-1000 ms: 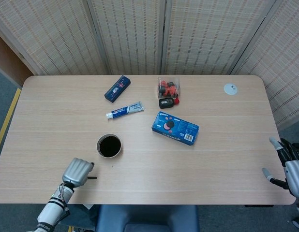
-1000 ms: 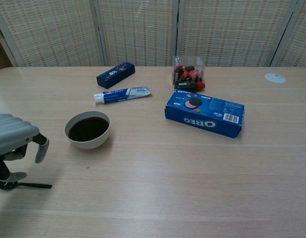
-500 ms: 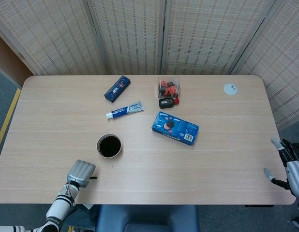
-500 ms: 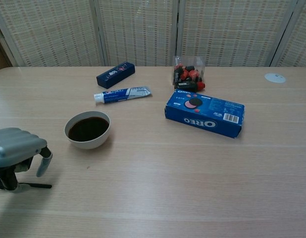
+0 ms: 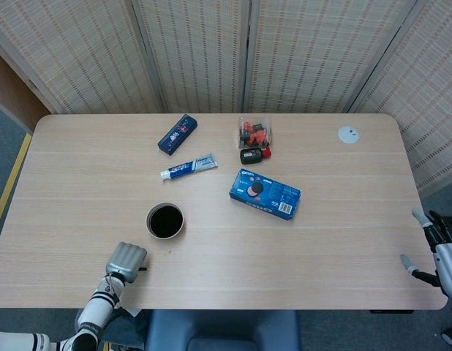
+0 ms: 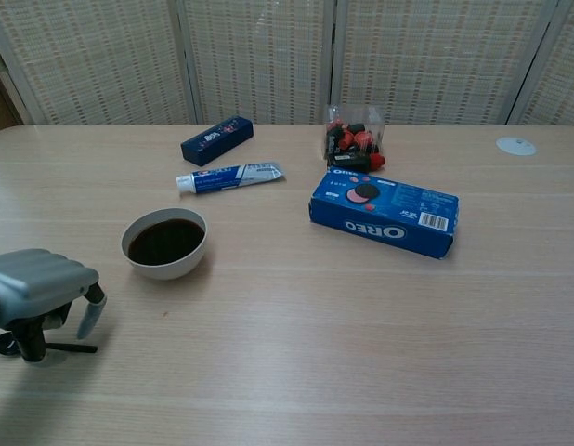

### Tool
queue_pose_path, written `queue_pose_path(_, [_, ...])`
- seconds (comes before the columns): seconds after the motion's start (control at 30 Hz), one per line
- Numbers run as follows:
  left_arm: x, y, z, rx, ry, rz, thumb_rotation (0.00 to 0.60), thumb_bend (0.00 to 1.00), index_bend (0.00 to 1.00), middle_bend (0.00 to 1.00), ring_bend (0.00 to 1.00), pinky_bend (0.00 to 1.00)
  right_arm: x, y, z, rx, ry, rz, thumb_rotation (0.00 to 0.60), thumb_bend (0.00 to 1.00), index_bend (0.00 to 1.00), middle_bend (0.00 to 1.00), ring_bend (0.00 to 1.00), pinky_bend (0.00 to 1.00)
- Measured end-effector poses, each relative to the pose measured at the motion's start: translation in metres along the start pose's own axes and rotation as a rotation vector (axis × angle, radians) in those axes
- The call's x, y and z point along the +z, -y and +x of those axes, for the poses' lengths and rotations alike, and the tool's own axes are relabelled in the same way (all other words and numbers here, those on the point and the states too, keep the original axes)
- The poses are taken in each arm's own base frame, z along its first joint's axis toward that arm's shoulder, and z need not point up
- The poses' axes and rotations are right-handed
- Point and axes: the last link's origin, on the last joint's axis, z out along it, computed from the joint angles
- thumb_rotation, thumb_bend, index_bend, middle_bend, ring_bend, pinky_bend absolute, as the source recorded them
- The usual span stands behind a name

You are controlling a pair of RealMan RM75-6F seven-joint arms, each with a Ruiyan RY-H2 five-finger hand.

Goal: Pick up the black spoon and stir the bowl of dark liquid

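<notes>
The left hand (image 6: 38, 290) is sinking onto the spoon (image 6: 45, 347) at the bowl's (image 6: 165, 244) seven o'clock, fingers curling down around it, grasp not yet certain.

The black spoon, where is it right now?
In the chest view the black spoon lies flat on the table at the near left edge, right under the left hand, a bit nearer than the bowl of dark liquid.

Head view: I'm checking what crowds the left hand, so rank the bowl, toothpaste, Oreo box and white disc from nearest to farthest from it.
From the left hand:
1. Bowl, just beyond it, up and to the right.
2. Toothpaste, mid-table, behind the bowl.
3. Oreo box, centre-right.
4. White disc, far right corner.
</notes>
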Motion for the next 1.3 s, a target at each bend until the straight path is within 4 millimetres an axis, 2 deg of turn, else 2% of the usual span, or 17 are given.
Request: queue_pose_path(1.3, [0.010, -0.006, -0.005, -0.028, 0.019, 0.004, 0.600, 0.32, 0.53, 1.00, 1.00, 1.00, -0.003, -0.002, 0.001, -0.004, -0.001, -0.014, 0.600, 0.27, 0.03, 0.16, 0.06, 0.14])
